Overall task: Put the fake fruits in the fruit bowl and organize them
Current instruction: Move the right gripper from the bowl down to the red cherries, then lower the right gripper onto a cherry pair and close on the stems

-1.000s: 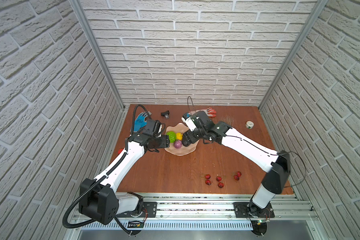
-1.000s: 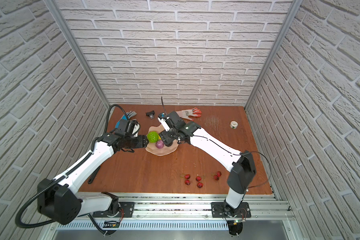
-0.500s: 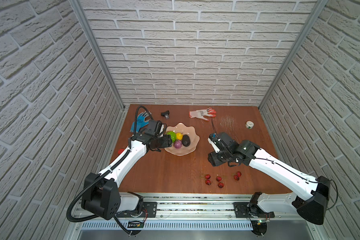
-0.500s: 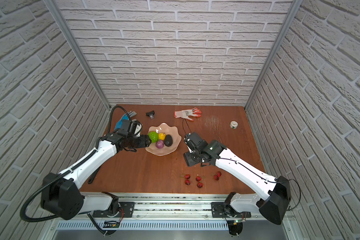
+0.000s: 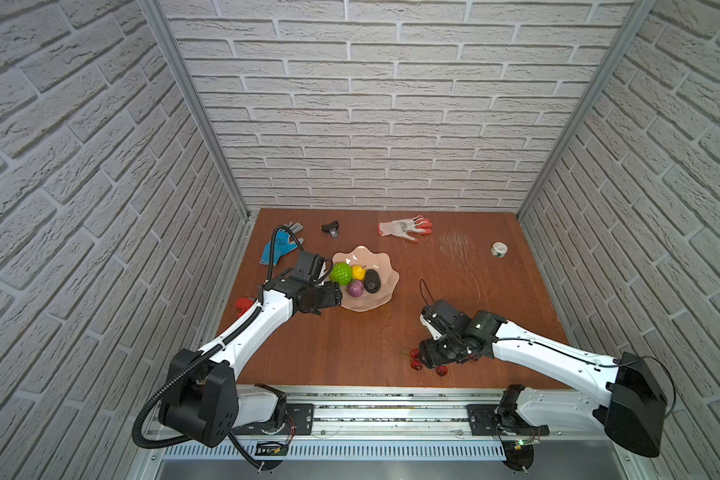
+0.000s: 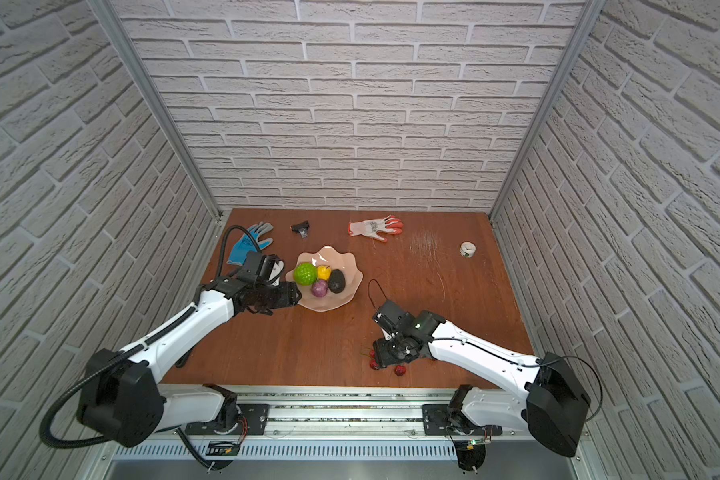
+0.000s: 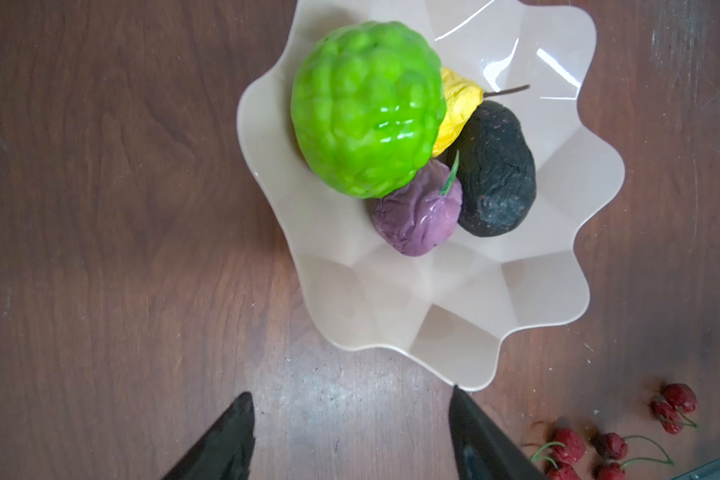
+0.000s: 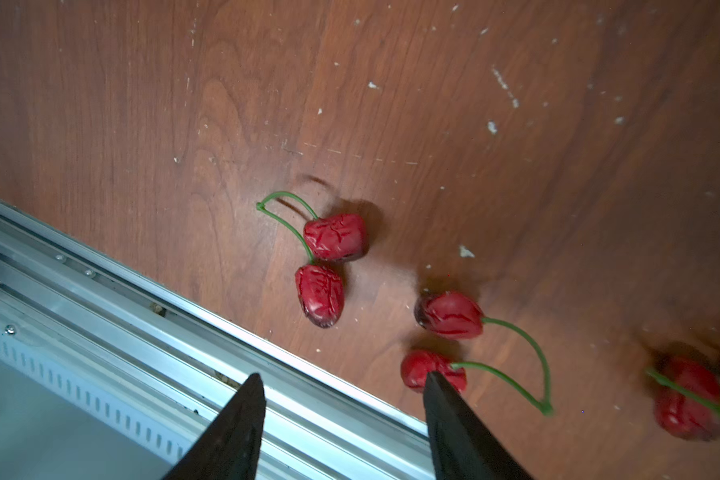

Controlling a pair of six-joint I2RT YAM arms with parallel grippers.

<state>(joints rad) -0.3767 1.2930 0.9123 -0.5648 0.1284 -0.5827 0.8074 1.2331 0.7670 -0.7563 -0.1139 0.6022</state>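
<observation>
Starting at the left edge of the surface, passing a small red piece (image 5: 245,303) and, towards the far left corner, a blue glove (image 5: 281,245). Meeting the left claw (image 7: 350,397) next, hanging just beside the near left rim of the bowl (image 5: 366,303), jaws standing partly apart and gripping nothing. Finding the bowl left of the middle of the surface, carrying four fruits bunched together: green ball (image 5: 341,274) leftmost, yellow one (image 5: 358,272) tucked against it, purple one (image 5: 355,288) on the near side, avocado (image 5: 372,281) rightmost. Noting a small black thing (image 5: 330,228) and an orange-white glove (image 5: 404,227) along the far edge. Moving right, finding red berries (image 8: 335,237) lying in stemmed pairs on the bare surface close to the near edge, well apart from the bowl. Seeing the right claw (image 8: 344,376) hanging low over them, jaws apart with nothing between, one fingertip (image 8: 445,407) right beside a berry; unable to tell whether touching. Ending at a tape roll (image 5: 499,249) towards the far right corner.
</observation>
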